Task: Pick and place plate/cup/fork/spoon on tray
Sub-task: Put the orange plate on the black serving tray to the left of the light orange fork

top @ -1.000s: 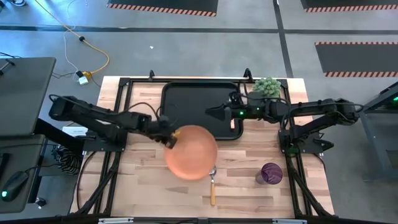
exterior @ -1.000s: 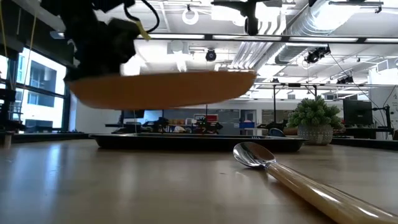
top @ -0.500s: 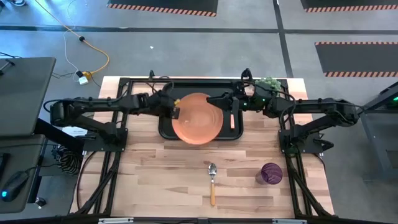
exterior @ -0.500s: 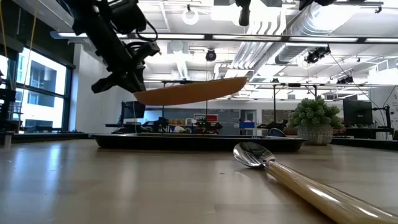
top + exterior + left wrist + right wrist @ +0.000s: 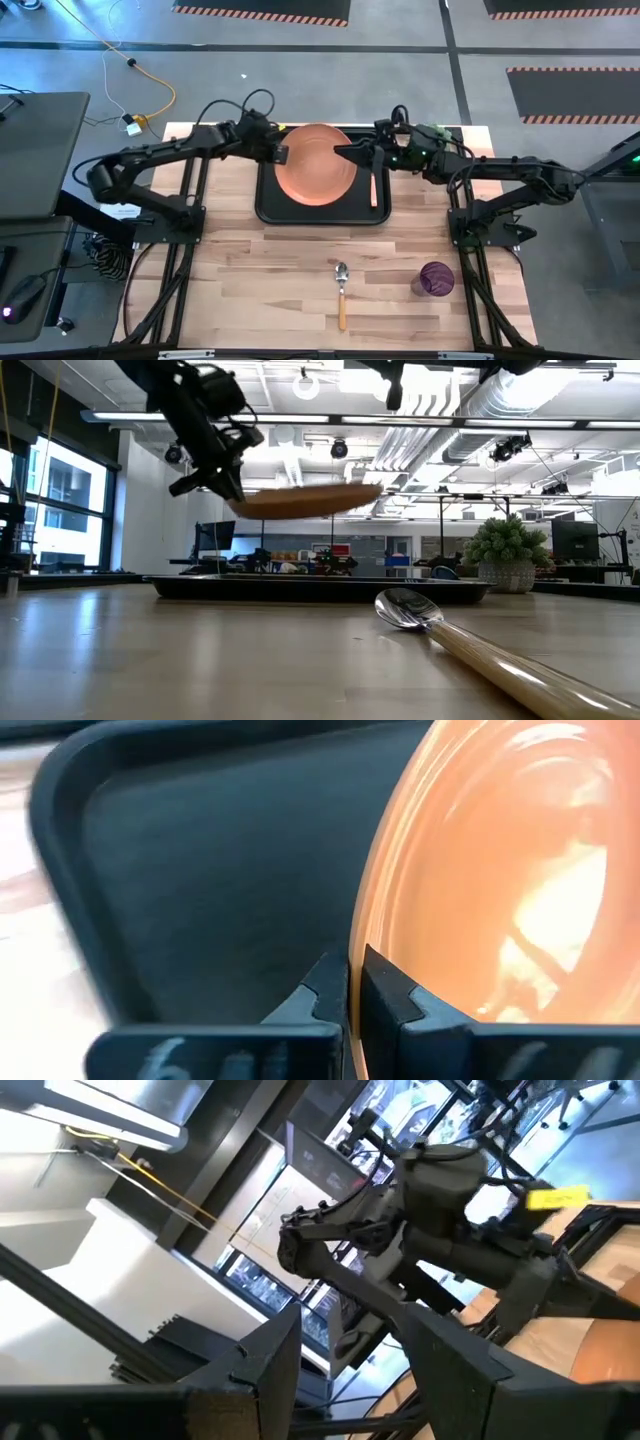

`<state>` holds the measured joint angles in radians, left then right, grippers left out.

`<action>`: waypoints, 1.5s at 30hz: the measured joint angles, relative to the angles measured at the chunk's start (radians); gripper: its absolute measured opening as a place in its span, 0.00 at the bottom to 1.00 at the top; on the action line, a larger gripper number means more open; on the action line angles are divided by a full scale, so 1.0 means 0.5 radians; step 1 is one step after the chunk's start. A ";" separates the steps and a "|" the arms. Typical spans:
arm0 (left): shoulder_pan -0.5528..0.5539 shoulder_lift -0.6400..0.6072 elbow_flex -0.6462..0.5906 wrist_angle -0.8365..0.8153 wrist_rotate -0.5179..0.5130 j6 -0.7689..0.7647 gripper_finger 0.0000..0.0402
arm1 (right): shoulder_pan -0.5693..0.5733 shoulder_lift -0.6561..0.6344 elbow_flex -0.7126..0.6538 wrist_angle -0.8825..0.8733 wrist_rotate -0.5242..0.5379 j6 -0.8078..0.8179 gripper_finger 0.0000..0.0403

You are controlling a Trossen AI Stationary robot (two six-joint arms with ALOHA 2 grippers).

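My left gripper (image 5: 282, 155) is shut on the round orange plate (image 5: 316, 162), which hangs above the black tray (image 5: 268, 205). In the low view the plate (image 5: 305, 500) floats well over the tray (image 5: 320, 588). My right gripper (image 5: 345, 153) stands open in the air over the tray's right part, just right of the plate, with nothing between its fingers. The fork (image 5: 373, 188) lies along the tray's right side. The spoon (image 5: 341, 292) lies on the wood near the front edge. To its right stands the purple cup (image 5: 436, 278). My left gripper pinches the plate's rim (image 5: 354, 935) at its left edge between its two fingers (image 5: 385, 995). They come from the table's left, slanting down. The plate is lifted clear of the tray, close to level, with its far-right side slightly higher.
A small green plant (image 5: 430, 136) in a pot stands at the table's far right corner, beside the tray. Bare wood lies between the tray and the spoon. The spoon's bowl (image 5: 400, 608) sits close before the low camera.
My left gripper has swung from over the middle of the table toward the far edge and a little upward, carrying the plate with it. The plate now hangs over the tray instead of over the wood near the spoon. My right gripper has drifted slightly toward the far edge.
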<state>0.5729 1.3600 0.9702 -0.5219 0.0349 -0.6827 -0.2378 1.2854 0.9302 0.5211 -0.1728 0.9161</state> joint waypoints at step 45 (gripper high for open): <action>0.178 0.895 0.293 0.012 0.224 0.223 0.07 | -0.021 0.000 0.000 -0.017 0.010 -0.001 0.41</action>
<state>0.6621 1.8076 1.1168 -0.5159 0.1471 -0.5713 -0.2481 1.2854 0.9302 0.5125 -0.1677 0.9157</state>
